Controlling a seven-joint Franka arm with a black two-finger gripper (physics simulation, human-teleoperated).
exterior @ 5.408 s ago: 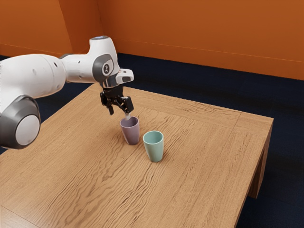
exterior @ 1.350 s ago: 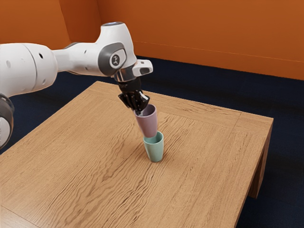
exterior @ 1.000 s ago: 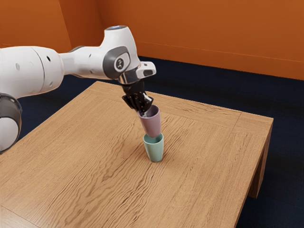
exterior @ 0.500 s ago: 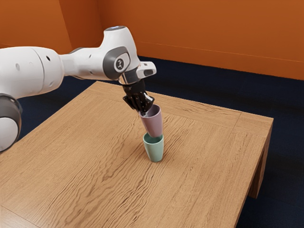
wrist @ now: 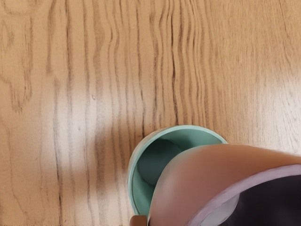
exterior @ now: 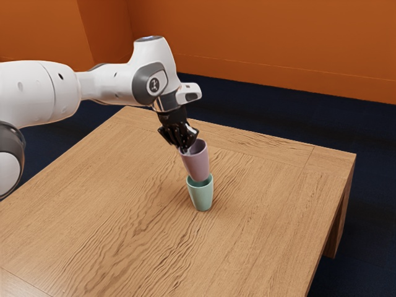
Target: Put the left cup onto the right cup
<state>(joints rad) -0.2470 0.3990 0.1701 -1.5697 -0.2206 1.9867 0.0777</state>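
Purple cup [exterior: 196, 162] sits base-first in the mouth of the green cup [exterior: 200, 193], the left cup on the right one. It is not sunk deep: most of its body stands above the green rim. It is not plumb either, with its top leaning toward the exterior view's left, back toward the arm [exterior: 93, 83]. The green cup is upright on the table [exterior: 124, 210], roughly mid-surface and a bit toward the far side, well away from every edge. The gripper [exterior: 184, 147] is clamped on the purple cup, with the fingers pinching the rim wall on the arm-side edge of its mouth. I can't make out which finger is inside the cup. The hand comes down at a slant from the upper left of the exterior view, in line with the cup's lean. In the wrist view the purple cup [wrist: 207, 179] is the big blurred shape right under the hand. Its outer wall crosses over the near part of the green cup [wrist: 155, 160]. The green cup's rim shows only as a partial arc, and the part of its inner wall away from the hand is exposed and in shadow. Whether the purple base touches the green cup's inner wall or floor can't be told. The tabletop is light wood with heavy grain and a border plank along the far edge. A dark blue floor [exterior: 278, 117] surrounds the table, with an orange wall [exterior: 278, 37] behind.
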